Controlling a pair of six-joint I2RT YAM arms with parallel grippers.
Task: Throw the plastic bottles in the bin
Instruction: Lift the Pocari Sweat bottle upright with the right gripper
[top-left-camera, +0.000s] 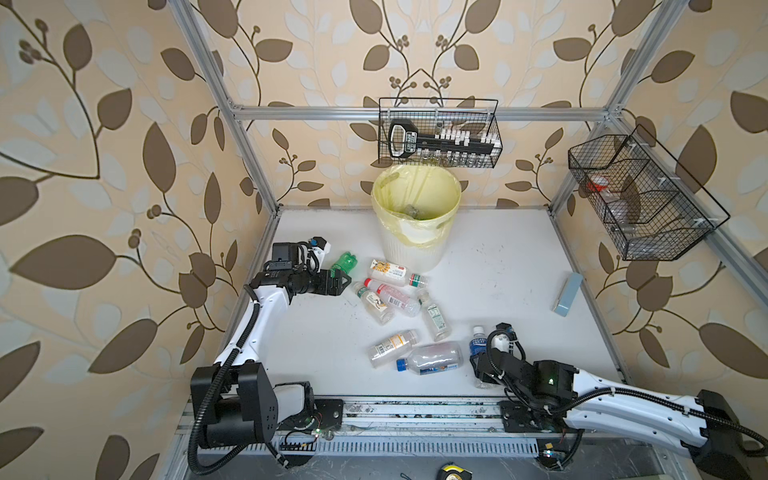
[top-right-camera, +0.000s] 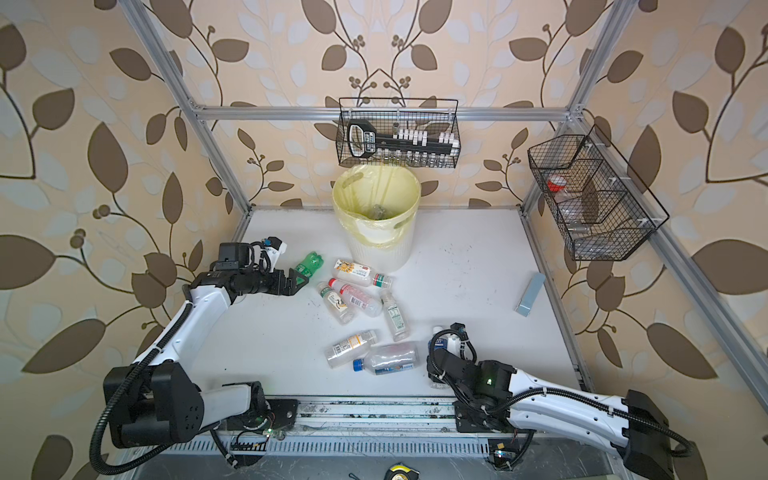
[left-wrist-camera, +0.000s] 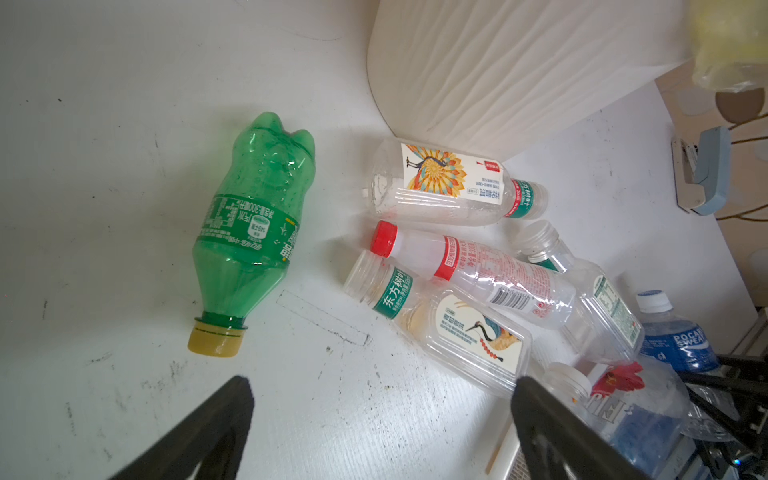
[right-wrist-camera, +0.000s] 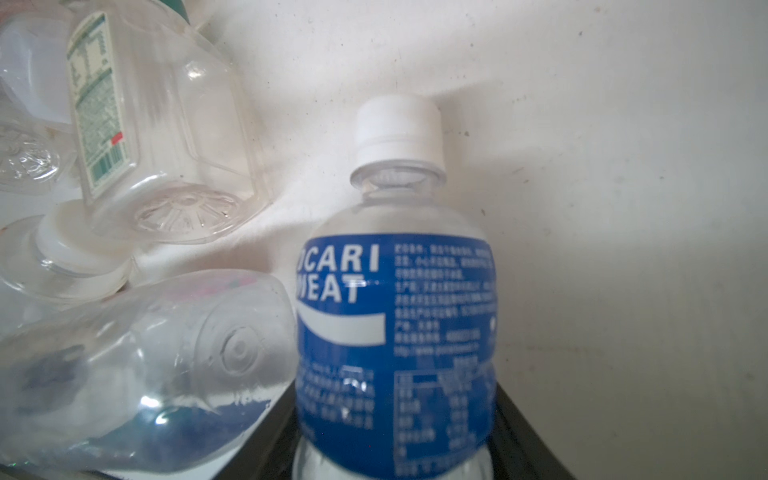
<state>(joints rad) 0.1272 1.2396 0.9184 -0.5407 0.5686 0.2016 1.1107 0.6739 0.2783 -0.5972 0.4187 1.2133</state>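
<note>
A Pocari Sweat bottle (right-wrist-camera: 395, 311), white-capped with a blue label, lay on the bench (top-left-camera: 498, 270) at the near right. The right gripper (right-wrist-camera: 395, 390) had its black fingers against both sides of the bottle's body, pinching it. The base of a clear blue-capped bottle (top-left-camera: 432, 359) lay close to the Pocari Sweat bottle's side. An orange-labelled bottle (top-left-camera: 392, 347) lay just beside that one.

Farther back, four more plastic bottles lay in a loose heap: a peacock-label bottle (top-left-camera: 395, 272), a red-capped bottle (top-left-camera: 392, 295), a crane-label bottle (top-left-camera: 374, 303) and a green-labelled clear bottle (top-left-camera: 434, 316). The red-capped one rested alongside the crane-label one.

A green bottle (left-wrist-camera: 253, 224) with a yellow cap (left-wrist-camera: 216, 336) lay apart on the heap's left side. The left gripper (left-wrist-camera: 382, 380) hovered near that cap with its fingers spread wide, holding nothing.

The bin (top-left-camera: 411, 253), white and ribbed with a pale yellow bag, stood upright at the back of the bench, just behind the heap. Something clear showed dimly at its bottom.

A pale blue block (top-left-camera: 567, 293) lay near the bench's right edge. Two black wire baskets (top-left-camera: 440, 133) hung on the frame above.
</note>
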